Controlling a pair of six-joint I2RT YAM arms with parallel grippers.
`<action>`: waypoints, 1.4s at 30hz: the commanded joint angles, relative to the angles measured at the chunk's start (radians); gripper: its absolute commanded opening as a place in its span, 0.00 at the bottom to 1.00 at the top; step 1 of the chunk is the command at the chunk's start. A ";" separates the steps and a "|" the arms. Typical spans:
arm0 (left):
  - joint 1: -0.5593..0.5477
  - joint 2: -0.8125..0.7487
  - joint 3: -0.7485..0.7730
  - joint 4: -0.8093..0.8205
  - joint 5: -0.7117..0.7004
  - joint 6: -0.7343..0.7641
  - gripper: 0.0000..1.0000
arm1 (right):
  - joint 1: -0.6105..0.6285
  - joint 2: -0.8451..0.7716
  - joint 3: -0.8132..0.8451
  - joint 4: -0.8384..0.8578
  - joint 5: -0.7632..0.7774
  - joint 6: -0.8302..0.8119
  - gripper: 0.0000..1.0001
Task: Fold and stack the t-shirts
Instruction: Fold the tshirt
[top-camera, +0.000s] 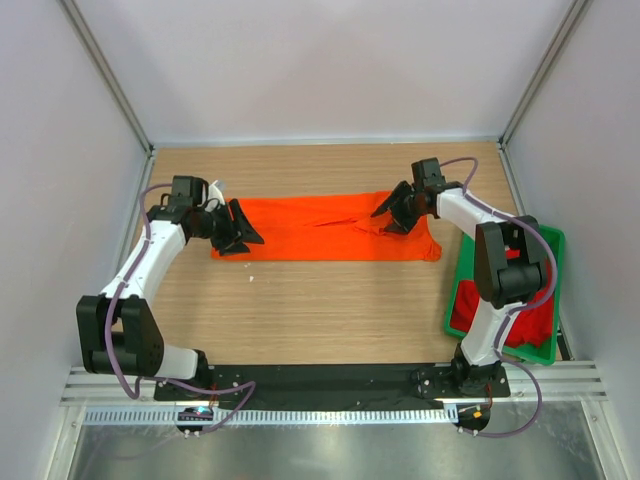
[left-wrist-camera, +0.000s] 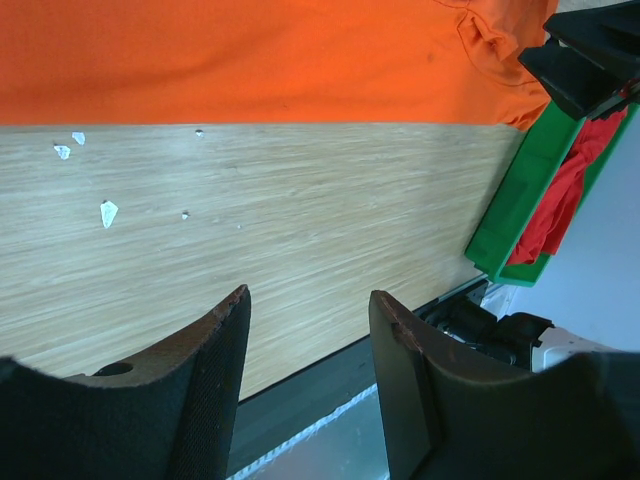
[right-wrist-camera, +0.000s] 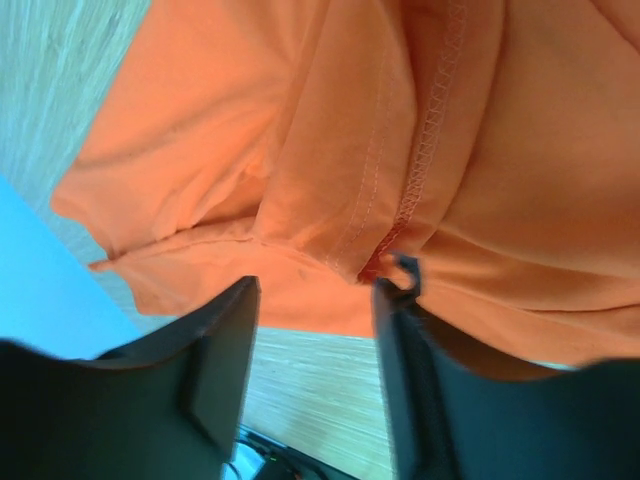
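Observation:
The bright orange t-shirt (top-camera: 320, 230) lies on the wooden table as a long strip folded lengthwise. My left gripper (top-camera: 245, 228) is at its left end, open and empty. In the left wrist view the left gripper (left-wrist-camera: 310, 295) is over bare wood, with the orange shirt (left-wrist-camera: 250, 60) beyond it. My right gripper (top-camera: 392, 215) is over the shirt's bunched right end. In the right wrist view the right gripper (right-wrist-camera: 320, 280) is open, with one fingertip (right-wrist-camera: 400, 275) against a stitched hem fold of the orange shirt (right-wrist-camera: 250, 130). The deep red t-shirt (top-camera: 532, 325) lies crumpled in the tray.
The green plastic tray (top-camera: 455, 290) sits at the right edge of the table, beside the right arm's base; it also shows in the left wrist view (left-wrist-camera: 510, 200) holding the red shirt (left-wrist-camera: 560, 190). Small white scraps (left-wrist-camera: 108, 212) lie on the wood near the orange shirt.

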 joint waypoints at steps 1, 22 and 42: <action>-0.003 -0.013 0.006 0.014 0.028 0.008 0.52 | 0.000 -0.022 -0.019 0.023 0.031 0.005 0.52; -0.003 0.015 0.008 0.029 0.050 -0.004 0.51 | 0.000 0.051 -0.014 0.061 0.043 0.003 0.44; -0.003 0.051 0.042 -0.006 0.051 0.021 0.50 | 0.063 0.276 0.321 0.139 -0.034 -0.014 0.20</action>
